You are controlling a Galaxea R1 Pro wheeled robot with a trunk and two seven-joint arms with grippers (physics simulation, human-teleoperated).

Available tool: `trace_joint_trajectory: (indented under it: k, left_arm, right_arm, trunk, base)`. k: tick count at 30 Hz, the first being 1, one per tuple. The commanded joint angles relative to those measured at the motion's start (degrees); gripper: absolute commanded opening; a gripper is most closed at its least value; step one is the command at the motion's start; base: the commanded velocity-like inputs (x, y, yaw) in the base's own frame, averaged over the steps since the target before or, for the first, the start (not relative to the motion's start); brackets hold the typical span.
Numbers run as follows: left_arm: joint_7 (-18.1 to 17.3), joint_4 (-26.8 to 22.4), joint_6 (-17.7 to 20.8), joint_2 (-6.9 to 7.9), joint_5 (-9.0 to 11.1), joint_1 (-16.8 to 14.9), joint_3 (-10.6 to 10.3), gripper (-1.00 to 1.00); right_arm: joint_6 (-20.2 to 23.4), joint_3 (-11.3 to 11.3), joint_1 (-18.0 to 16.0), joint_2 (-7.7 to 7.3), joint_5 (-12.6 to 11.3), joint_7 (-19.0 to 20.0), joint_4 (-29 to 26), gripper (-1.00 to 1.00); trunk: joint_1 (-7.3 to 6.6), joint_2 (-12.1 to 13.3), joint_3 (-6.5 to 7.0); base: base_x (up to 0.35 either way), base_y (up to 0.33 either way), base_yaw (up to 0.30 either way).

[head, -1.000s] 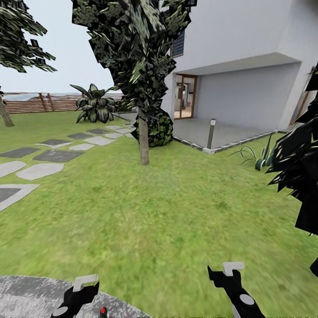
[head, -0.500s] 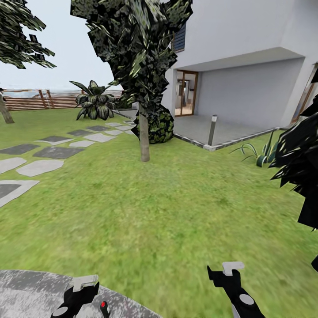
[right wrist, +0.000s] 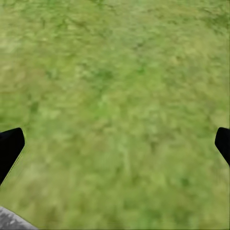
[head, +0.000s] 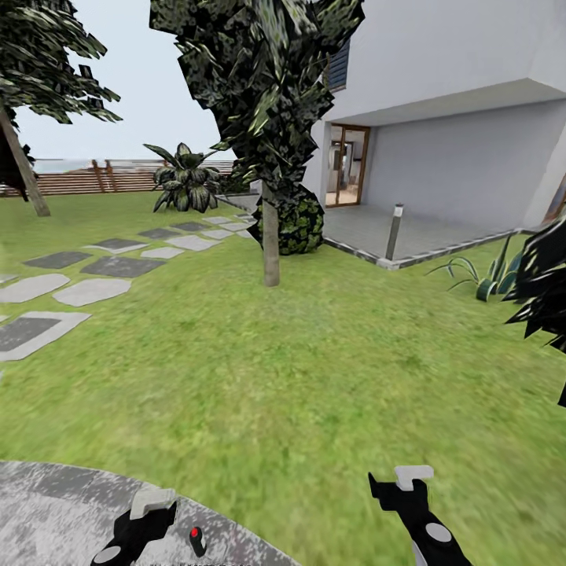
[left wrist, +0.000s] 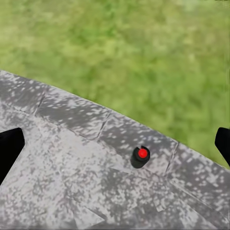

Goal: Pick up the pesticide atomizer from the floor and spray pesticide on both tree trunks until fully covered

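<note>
Just beside the wide-open left gripper (head: 149, 515), nearer than the right gripper (head: 402, 486), stands the small black, red-capped pesticide atomizer (head: 196, 541) upright.

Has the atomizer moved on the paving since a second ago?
Cannot tell. The atomizer sits higher and further right in the head view, but the tree trunk and paving shifted too, so the camera moved.
</note>
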Motion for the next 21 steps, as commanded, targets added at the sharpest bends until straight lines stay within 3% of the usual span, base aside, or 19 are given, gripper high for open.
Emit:
trace_joint_trajectory:
  k: [1,9,15,21]
  left_arm:
    - [0.0,0.1,-0.2,-0.02,0.0,0.0,0.1,1.00]
    - [0.2,0.0,-0.5,-0.03,0.0,0.0,0.1,1.00]
    - [0.2,0.0,-0.4,-0.03,0.0,-0.1,0.2,1.00]
    - [0.2,0.0,-0.2,-0.09,0.0,-0.2,0.2,1.00]
  right_arm:
    - [-0.2,-0.1,0.0,0.01,0.2,0.1,0.0,1.00]
    - [-0.2,-0.1,0.0,0.01,0.2,0.1,0.0,1.00]
    - [-0.2,0.0,0.0,0.01,0.2,0.1,0.1,1.00]
    - [-0.2,0.0,0.0,0.01,0.2,0.1,0.2,1.00]
  trunk:
    - [-0.01,0.0,-0.05]
    - [-0.01,0.0,-0.05]
    - [-0.01,0.0,-0.05]
    - [-0.01,0.0,-0.11]
  base:
    - [0.000,0.000,0.271]
    - [0.147,-0.098,0.275]
    - [0.204,-0.216,0.277]
    - [0.051,-0.263,0.263]
